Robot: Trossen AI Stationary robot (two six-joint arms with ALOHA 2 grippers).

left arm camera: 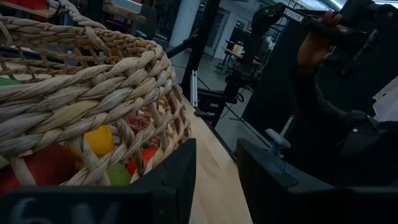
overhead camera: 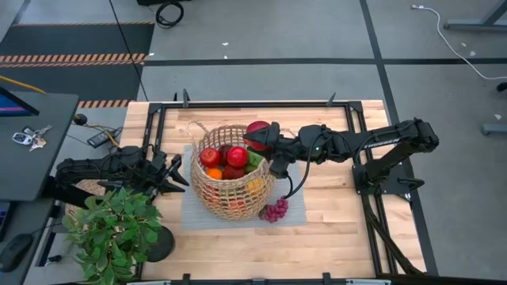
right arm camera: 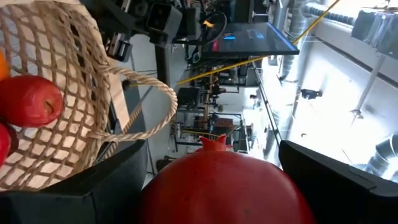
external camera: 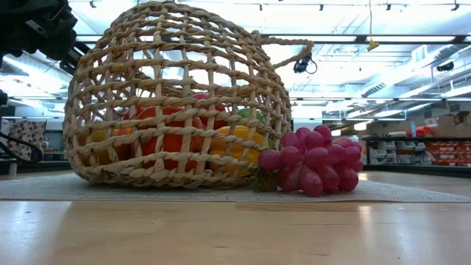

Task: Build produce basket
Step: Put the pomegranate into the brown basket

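- Grapes (external camera: 313, 168) lie outside, at the basket's (overhead camera: 230, 194) 4 o'clock: still left.
- Right tool (overhead camera: 264, 139) grips a pomegranate (overhead camera: 256, 134) at the rim.
- Left tool (overhead camera: 170, 176) waits at 9 o'clock, narrowly parted, empty.

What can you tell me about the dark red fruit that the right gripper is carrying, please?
The dark red fruit is round and smooth, with a small pointed crown at one end, like a toy pomegranate. It sits between the two fingers of the right gripper, held clear of the table above the far rim of the wicker basket. It is not yet inside; nothing but the fingers appears to touch it.
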